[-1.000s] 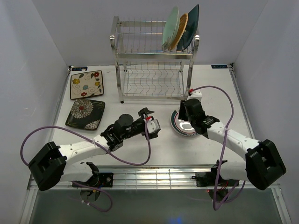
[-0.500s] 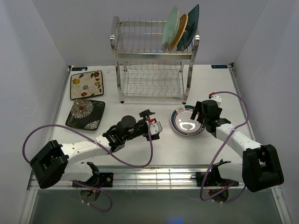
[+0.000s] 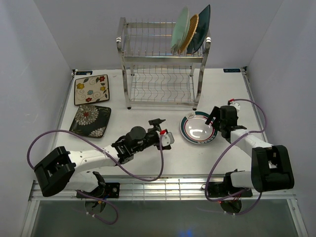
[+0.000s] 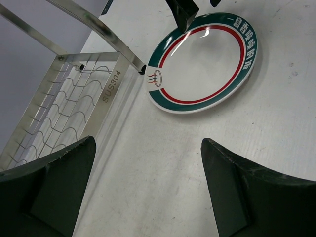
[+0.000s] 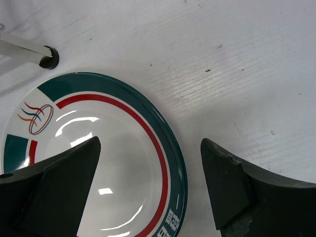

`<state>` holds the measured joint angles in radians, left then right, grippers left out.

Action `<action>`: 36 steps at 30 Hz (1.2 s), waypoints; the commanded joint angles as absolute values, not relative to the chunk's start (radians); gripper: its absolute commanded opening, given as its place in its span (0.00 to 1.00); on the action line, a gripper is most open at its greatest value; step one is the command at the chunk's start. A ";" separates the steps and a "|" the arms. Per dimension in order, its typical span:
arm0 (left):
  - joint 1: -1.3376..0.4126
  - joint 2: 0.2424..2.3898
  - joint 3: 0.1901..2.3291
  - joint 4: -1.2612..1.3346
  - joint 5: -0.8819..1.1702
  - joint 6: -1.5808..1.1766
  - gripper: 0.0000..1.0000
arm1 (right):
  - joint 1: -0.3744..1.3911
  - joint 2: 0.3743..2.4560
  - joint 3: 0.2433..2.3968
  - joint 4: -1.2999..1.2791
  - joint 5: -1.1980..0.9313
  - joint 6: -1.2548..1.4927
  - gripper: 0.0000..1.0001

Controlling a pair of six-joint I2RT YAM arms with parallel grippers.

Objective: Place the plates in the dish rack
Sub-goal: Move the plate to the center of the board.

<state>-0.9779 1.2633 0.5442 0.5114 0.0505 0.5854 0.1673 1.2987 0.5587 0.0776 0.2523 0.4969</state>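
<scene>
The teal-rimmed plate (image 3: 198, 130) is seen lying flat on the surface (image 3: 237, 89), ungripped; right pincer (image 3: 213, 121) and left pincer (image 3: 167, 139) are held wide open, empty. Its rim must be pinched next.

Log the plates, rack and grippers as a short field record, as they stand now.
Dish rack upper tier: pale green plate, woven plate, teal plate, on edge, right end
Flat on table: white green-rimmed plate, cream floral plate, dark floral plate
Left gripper: open, empty
Right gripper: open, above the green-rimmed plate's edge
</scene>
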 commanded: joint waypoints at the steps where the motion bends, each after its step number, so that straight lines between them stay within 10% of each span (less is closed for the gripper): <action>1: -1.006 1.273 0.515 0.586 -0.020 0.633 0.98 | 0.134 1.325 0.548 0.175 0.170 0.514 0.88; 36: -1.206 1.525 0.413 0.923 -0.311 0.962 0.98 | 0.123 1.417 0.561 0.282 -0.160 0.453 0.81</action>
<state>-1.1816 1.4998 0.4278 0.8104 -0.2440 0.8837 0.1181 1.4132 0.5400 0.2634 -0.1284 0.4805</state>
